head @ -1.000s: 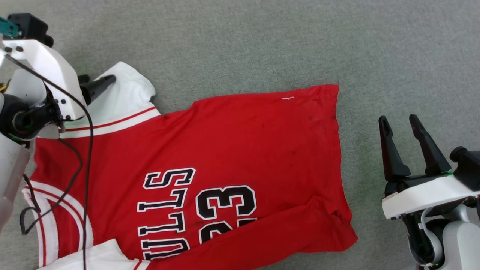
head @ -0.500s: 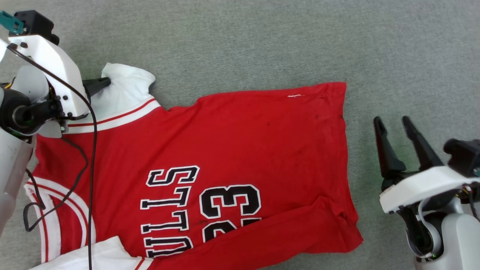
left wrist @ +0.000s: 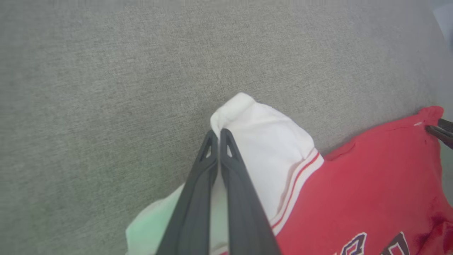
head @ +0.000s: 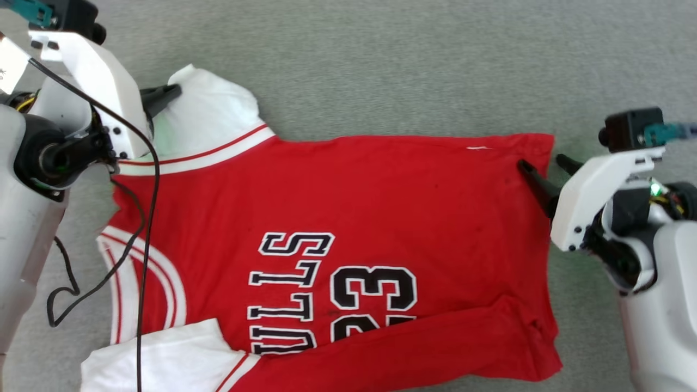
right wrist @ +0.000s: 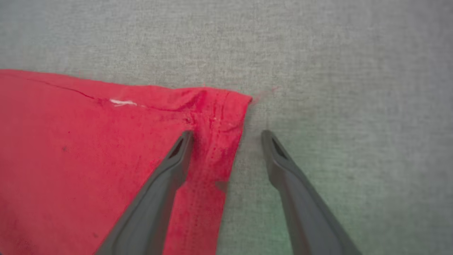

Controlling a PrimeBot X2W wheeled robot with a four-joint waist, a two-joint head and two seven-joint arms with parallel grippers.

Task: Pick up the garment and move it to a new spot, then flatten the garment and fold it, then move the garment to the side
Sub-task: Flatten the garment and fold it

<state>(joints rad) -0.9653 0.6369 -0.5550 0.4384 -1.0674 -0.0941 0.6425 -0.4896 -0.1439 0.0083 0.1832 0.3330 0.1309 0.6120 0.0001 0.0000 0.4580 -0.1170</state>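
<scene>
The garment (head: 381,218), a red jersey with white sleeves and black lettering face up, lies on the grey surface with its near side folded over. My left gripper (head: 174,90) is shut on the far white sleeve (left wrist: 262,141), pinching its edge between the fingertips (left wrist: 219,132). At the garment's far right hem corner (right wrist: 216,106), my right gripper (head: 542,161) is open. One finger (right wrist: 177,156) rests over the red cloth and the other (right wrist: 279,156) over the bare surface. The right gripper's tips also show at the edge of the left wrist view (left wrist: 440,131).
Grey fabric surface (head: 381,65) stretches all around the garment, with free room beyond it and to the right. A black cable (head: 147,218) hangs from my left arm across the garment's collar side. The near hem is creased at the lower right (head: 533,332).
My left gripper has shut on the white sleeve's edge. My right arm has moved down and in, so its open fingers now straddle the hem corner. The head view shifted.
</scene>
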